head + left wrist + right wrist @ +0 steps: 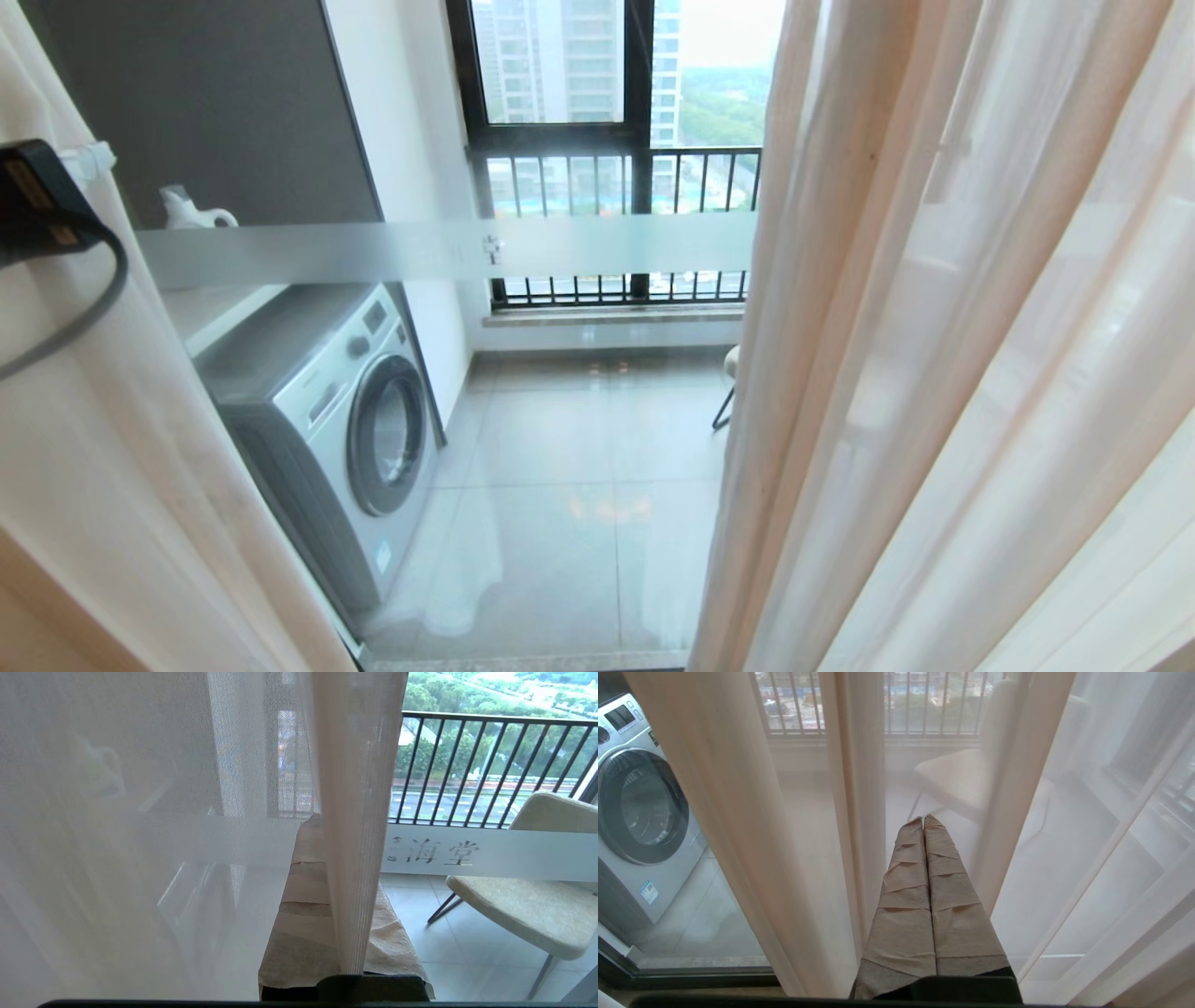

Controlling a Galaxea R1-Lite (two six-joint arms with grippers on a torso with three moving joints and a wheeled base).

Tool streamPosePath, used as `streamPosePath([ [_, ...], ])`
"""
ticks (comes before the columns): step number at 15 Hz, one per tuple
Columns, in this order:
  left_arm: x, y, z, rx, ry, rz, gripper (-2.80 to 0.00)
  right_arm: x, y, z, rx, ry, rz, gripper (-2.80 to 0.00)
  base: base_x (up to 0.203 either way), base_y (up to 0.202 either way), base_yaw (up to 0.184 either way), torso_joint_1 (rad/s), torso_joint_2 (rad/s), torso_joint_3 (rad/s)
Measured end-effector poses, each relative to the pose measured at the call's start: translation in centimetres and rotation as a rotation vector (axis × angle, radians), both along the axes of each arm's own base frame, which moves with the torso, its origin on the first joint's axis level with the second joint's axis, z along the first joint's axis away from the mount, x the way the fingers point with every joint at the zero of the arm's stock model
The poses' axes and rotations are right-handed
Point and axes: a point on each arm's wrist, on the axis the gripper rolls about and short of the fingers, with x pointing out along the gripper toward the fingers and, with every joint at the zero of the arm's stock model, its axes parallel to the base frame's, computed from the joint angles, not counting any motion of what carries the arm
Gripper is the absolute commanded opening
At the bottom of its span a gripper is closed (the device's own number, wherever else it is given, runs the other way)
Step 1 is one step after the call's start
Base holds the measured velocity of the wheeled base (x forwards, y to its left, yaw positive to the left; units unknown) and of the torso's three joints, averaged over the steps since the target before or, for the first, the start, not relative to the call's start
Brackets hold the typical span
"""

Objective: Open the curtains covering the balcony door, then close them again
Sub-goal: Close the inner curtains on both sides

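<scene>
Sheer beige curtains point(934, 373) hang parted in the head view, baring the balcony door point(560, 420) glass between them. In the left wrist view, the left gripper point(343, 970) is clamped on a curtain edge fold: soft, light cloth, best pinched at that hem. In the right wrist view, the right gripper point(923, 823) rests closed, empty, just beside the folds.
</scene>
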Motion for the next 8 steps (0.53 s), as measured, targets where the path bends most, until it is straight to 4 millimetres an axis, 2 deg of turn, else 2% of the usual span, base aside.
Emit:
streamPosePath([
  [8,-0.09,-0.02,-0.19,0.000,0.004,0.000,-2.80,0.00,0.00,0.00,0.000,0.000,0.000,-2.80,0.000,-0.191,0.003,0.003,0.00,0.003],
])
